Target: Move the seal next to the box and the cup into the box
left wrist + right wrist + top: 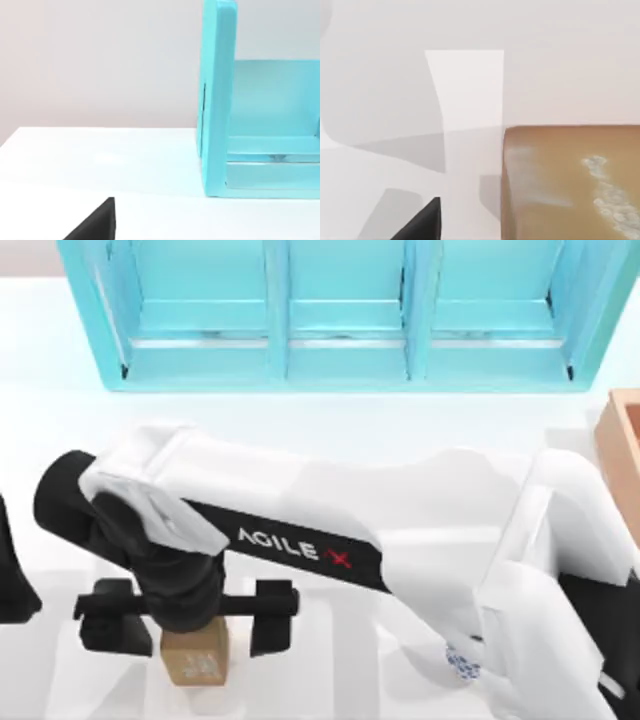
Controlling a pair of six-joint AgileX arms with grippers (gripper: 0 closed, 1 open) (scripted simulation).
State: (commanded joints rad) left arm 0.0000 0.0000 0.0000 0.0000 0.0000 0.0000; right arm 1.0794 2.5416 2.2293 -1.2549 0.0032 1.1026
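Right gripper, reaching across to the surface's left, straddles the seal, jaws apart, not yet clamped. Step in hand: grasping the seal. Next: close, lift, carry toward the box, far right. The cup sits between. Left arm parked.

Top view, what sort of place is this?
Likely a rendered tabletop test setup: a plain white table, a turquoise shelf cabinet at its back, and the right pincer over the seal.
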